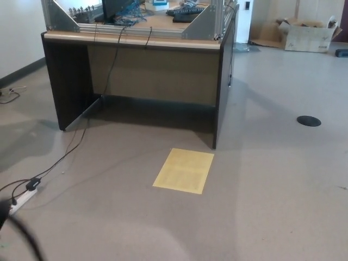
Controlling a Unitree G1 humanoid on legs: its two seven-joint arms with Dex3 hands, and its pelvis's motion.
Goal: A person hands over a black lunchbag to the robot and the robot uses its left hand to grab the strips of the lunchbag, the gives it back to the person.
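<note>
Ahead, desk behind yellow sheet

— What colours do I see down here?
— Grey floor, a pale yellow sheet on it, a dark brown desk with tan panel, white power strip, black cable.

Even indoor light, soft shadow under the desk; a dark shape (badly blurred) smears the lower-left corner.
</note>
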